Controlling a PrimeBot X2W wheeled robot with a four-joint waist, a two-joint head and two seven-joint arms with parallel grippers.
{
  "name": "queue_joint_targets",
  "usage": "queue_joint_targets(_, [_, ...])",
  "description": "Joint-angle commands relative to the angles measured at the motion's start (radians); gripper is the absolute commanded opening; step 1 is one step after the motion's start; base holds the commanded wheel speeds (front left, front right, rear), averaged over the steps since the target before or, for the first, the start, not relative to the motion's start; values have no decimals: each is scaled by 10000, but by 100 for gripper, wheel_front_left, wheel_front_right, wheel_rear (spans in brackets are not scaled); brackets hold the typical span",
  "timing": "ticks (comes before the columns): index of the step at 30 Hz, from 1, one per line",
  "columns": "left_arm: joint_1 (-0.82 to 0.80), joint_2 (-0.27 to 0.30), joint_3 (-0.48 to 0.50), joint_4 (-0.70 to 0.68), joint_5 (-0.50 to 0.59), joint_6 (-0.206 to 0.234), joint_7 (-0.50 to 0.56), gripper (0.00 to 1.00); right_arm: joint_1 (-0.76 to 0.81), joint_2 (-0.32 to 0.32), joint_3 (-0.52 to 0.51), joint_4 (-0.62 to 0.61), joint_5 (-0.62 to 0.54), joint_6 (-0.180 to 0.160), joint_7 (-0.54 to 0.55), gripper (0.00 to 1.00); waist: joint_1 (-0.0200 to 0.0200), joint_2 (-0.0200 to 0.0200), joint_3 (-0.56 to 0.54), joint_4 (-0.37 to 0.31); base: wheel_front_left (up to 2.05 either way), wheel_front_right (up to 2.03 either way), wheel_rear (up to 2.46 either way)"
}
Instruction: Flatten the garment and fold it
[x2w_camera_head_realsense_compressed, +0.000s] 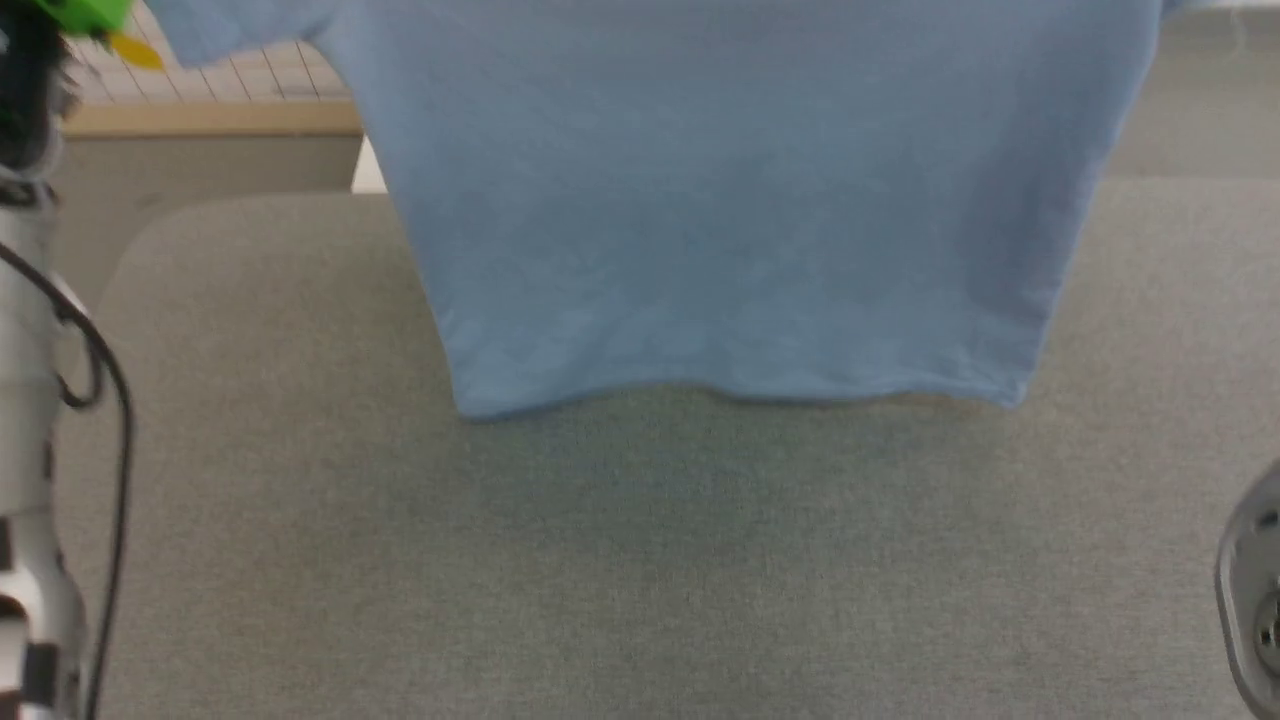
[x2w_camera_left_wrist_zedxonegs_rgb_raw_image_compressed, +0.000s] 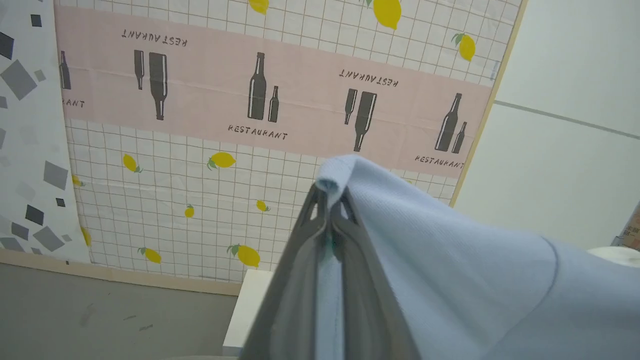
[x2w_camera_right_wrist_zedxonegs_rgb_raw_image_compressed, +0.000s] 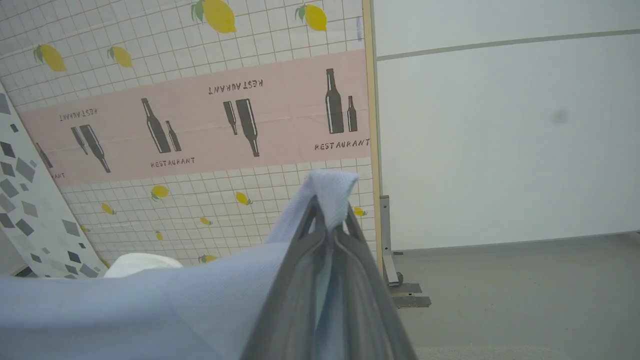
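Left claw (x2w_camera_left_wrist_zedxonegs_rgb_raw_image_compressed: 328, 196) pinched tight on garment (x2w_camera_head_realsense_compressed: 740, 220), right claw (x2w_camera_right_wrist_zedxonegs_rgb_raw_image_compressed: 330, 212) pinched tight too

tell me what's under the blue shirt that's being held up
Below the hem of the shirt runs the grey table, faintly shadowed. The stretch of table behind the hanging cloth is covered, so anything there cannot be seen.

The pink wall band (x2w_camera_left_wrist_zedxonegs_rgb_raw_image_compressed: 210, 100) repeats "RESTAURANT", some upright, some upside down.
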Motion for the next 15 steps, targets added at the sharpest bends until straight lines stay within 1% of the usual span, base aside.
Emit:
queue_joint_targets(1, [-582,144,58,142,40,-51,28,0,-617,198,-257,95,-362,-13,-98,0,1,42,1341,-92,0,0,0])
queue_joint_targets(6, [-2286,475,78,669,246,-130,-11,0,-2585,759,-1129,466,-1706,-13,-430,0,1,42,2963,-148,0,0,0])
queue_joint_targets(9, [-3280,689,61,907,448,-142,-106,0,-3695,878,-1580,648,-2407,-13,-793,0,1,42,3691,-214,0,0,0])
queue_joint_targets(12, [-4218,792,38,1054,632,-179,-388,0,-4716,894,-1670,1202,-2425,-13,-1277,0,1,42,4235,-204,0,0,0])
queue_joint_targets(15, [-4939,865,-11,1232,808,-259,-733,0,-5421,896,-1609,1831,-2434,-13,-1791,0,1,42,4564,-204,0,0,0])
